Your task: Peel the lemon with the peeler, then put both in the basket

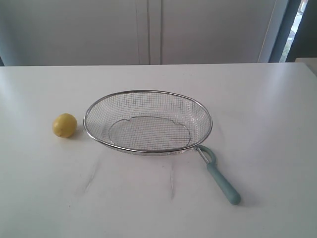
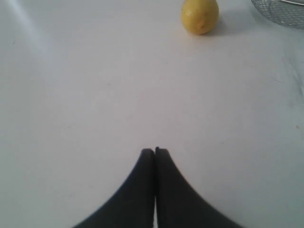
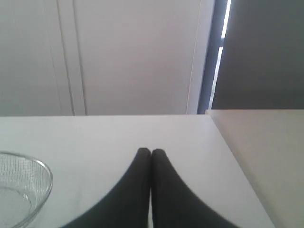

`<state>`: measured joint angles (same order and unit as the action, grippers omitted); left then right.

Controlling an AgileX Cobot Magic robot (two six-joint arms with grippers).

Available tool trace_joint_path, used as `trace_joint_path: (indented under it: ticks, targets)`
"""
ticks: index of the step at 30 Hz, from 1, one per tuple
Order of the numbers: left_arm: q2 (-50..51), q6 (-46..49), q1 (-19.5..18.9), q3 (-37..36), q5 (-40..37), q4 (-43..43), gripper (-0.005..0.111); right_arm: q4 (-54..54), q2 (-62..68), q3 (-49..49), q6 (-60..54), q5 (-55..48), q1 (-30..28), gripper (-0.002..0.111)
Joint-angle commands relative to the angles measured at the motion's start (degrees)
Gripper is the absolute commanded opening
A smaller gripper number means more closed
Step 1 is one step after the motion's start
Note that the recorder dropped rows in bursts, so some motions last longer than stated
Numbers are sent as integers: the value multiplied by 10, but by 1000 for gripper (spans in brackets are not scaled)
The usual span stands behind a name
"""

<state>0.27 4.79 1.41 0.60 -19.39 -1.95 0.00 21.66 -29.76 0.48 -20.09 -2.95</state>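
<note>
A small yellow lemon (image 1: 65, 125) rests on the white table left of the wire mesh basket (image 1: 99, 106). The teal-handled peeler (image 1: 222, 181) lies to the basket's front right, its loop head touching the rim. Neither gripper shows in the exterior view. In the left wrist view my left gripper (image 2: 155, 151) is shut and empty, well short of the lemon (image 2: 199, 15), with a corner of the basket (image 2: 278, 10) beyond. My right gripper (image 3: 151, 151) is shut on nothing above bare table, the basket's rim (image 3: 46, 173) off to one side. The lemon's sticker is hidden.
The white table (image 1: 257, 109) ends at its far edge before pale cabinet doors (image 1: 148, 29). In the right wrist view the table's side edge (image 3: 228, 142) borders a beige surface (image 3: 270, 152). Faint scuff marks (image 1: 91, 176) lie in front of the basket.
</note>
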Motion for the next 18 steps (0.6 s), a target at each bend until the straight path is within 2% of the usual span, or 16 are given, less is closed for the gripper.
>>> trace_joint_path:
  ticks: [1,18]
  targets:
    - [-3,0,-1,-6,-9,0,0,0,33,-18,-5,-51,1,0]
    - [-3,0,-1,-6,-9,0,0,0,31,-18,-5,-85,1,0]
